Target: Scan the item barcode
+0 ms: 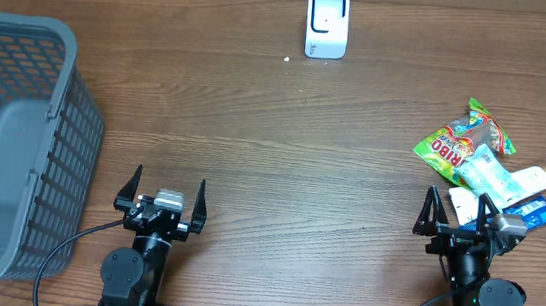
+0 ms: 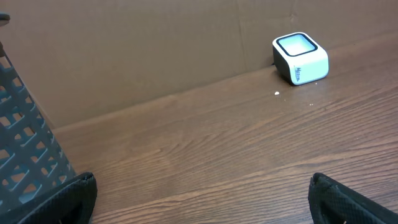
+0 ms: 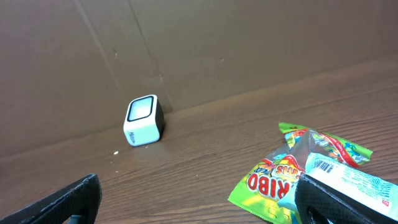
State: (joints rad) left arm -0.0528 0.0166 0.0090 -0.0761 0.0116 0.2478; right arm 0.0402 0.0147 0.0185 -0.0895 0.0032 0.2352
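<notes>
Snack packets [image 1: 454, 148] lie just beyond the right gripper's [image 1: 458, 203] wide, empty jaws; left gripper [image 1: 170, 178] also wide open and empty.

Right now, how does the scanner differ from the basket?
The scanner is small; the basket is far larger. The scanner is a solid white block with a dark-framed window; the basket is grey open mesh. The scanner stands at the far edge of the table, near the middle; the basket sits at the left edge. Both rest upright on the same wooden table.
</notes>
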